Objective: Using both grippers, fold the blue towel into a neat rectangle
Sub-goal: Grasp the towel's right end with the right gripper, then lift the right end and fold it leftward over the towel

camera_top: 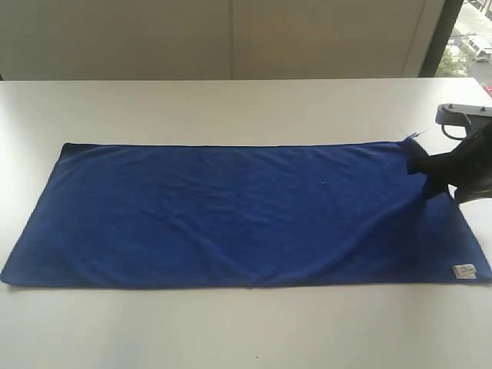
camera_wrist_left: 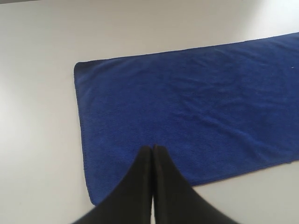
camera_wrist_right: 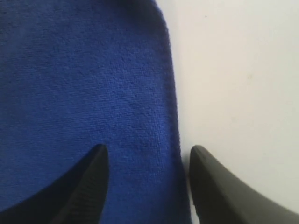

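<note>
Office-like room: white table [camera_top: 231, 108], window [camera_top: 470, 42]

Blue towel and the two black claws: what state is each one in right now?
blue towel: spread out flat on the white table, unfolded, lightly wrinkled.
left gripper: shut, holding nothing.
right gripper: open, one finger over the cloth and one over the table beside the towel's edge, not gripping it.
</note>
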